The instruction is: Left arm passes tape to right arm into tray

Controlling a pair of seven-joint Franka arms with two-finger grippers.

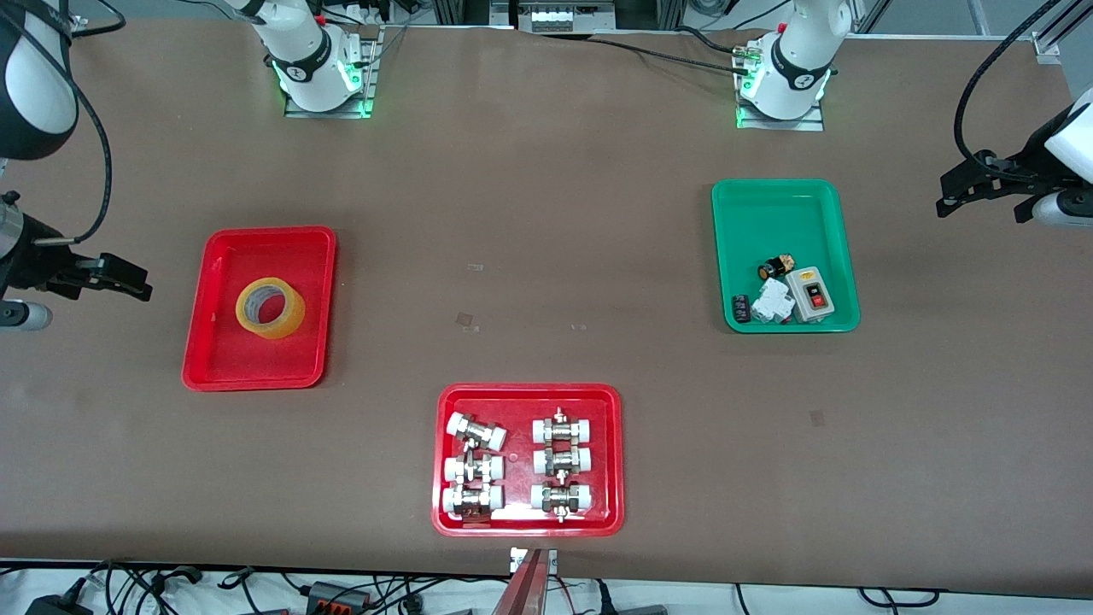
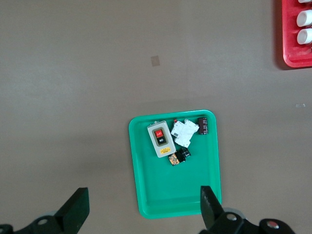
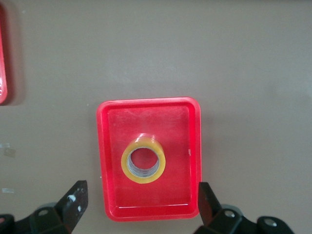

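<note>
Sitting flat in the plain red tray (image 1: 197,359), the tape (image 1: 270,307) shows me its glossy yellowish ring and pale inner core, roughly mid-tray, with nothing gripping it. That tray is smooth plastic with rounded corners and a low rim, lying toward the right arm's end of the worktop (image 1: 529,256).

I see the right claw (image 3: 141,204) up in the air at that end of the worktop, just outside the tray's edge in the front view, its black fingers spread wide and empty. The left claw (image 2: 144,207) hangs over the left arm's end of the worktop, past the green tray (image 1: 734,201), fingers equally wide, holding nothing. The left arm waits; the right arm is moving.

The worktop is a matte brown sheet with a few small tape scraps. The green tray holds a grey switch box (image 1: 812,294) and small electrical parts. Nearest the front camera, a second red tray (image 1: 443,461) carries six metal fittings with white ends (image 1: 475,431).
</note>
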